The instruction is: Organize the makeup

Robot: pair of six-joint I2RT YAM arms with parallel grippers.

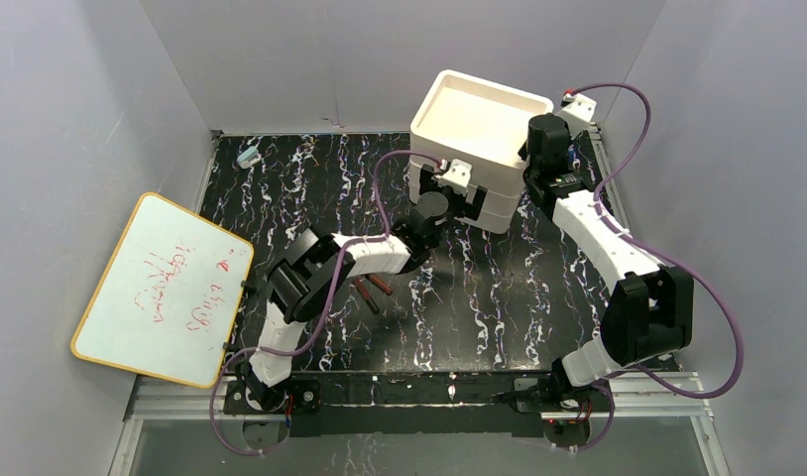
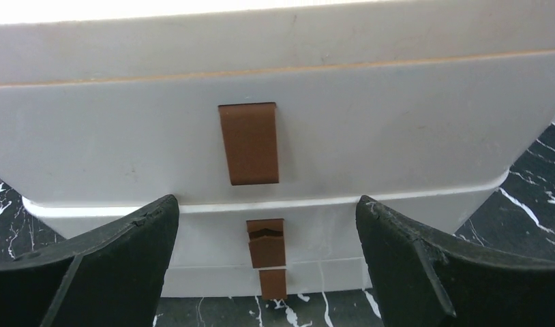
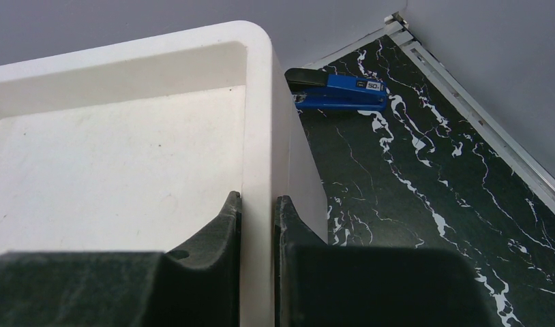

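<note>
Two makeup pencils point(image 1: 372, 288) lie at seven o'clock behind the wide-open left gripper point(image 2: 266, 208), which faces the drawer handle point(image 2: 249, 143) at twelve; right gripper point(image 3: 258, 204) clamps the box rim point(image 3: 258, 102).

White-and-black arms point(image 1: 593, 223), purple cables point(image 1: 377, 193)
</note>
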